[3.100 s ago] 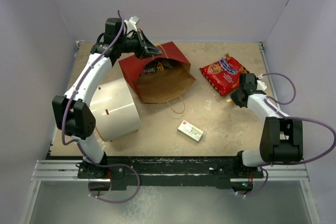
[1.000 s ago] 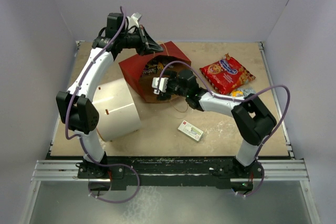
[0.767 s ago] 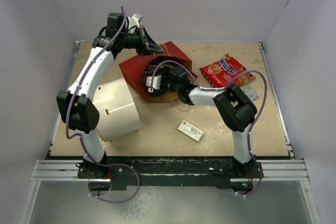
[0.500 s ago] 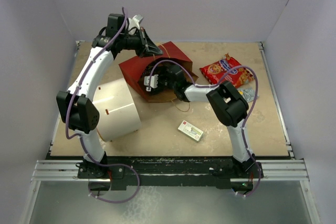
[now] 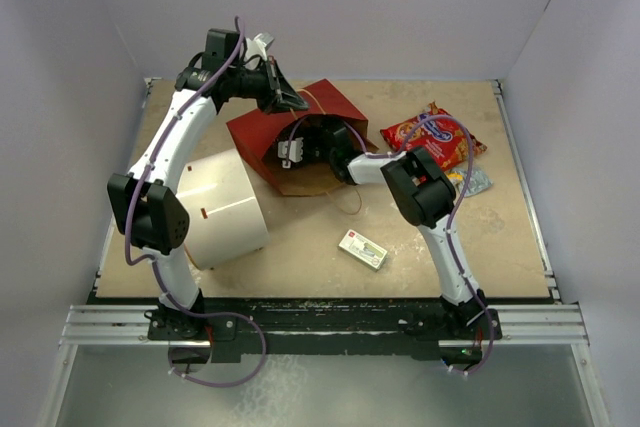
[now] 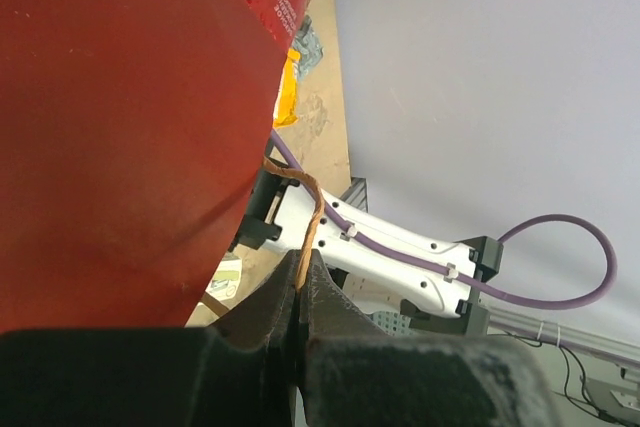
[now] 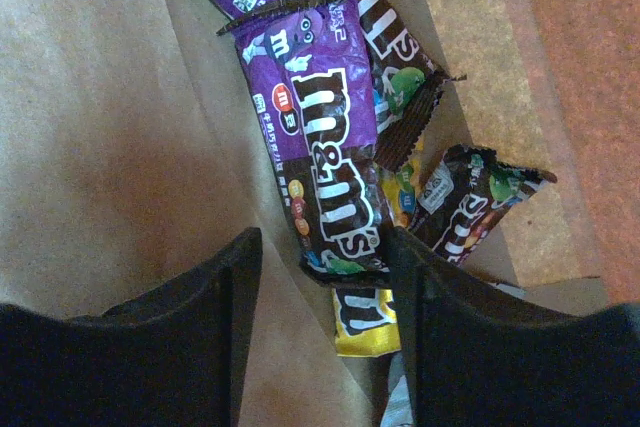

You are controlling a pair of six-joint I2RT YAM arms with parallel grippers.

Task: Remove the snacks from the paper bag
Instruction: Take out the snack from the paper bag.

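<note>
Purple foil catches the eye in the right wrist view: an M&M's packet [image 7: 320,147] lies on the kraft inner wall of the paper bag [image 5: 255,132], with brown M&M's packets [image 7: 480,197] and a yellow packet [image 7: 365,312] just beside and partly under it. It should be light, with a slick, crinkly skin over loose sweets that shift, so a pinch across the flat belly may slide. The crimped end seam nearest the fingers looks the safer hold. Its long axis runs almost straight away from the right pincer [image 7: 322,242], near end towards the jaws, lettering reading along that axis. Those jaws stand apart, one on either side of that near end, not clamped on it. The bag lies on its side on the surface [image 5: 300,247], base to the far left, mouth facing near right. The left pincer [image 6: 298,292] is clenched on the bag's twisted handle [image 6: 312,217], holding the upper rim up. A red cookie bag [image 5: 398,133] lies out on the surface, right of the mouth
</note>
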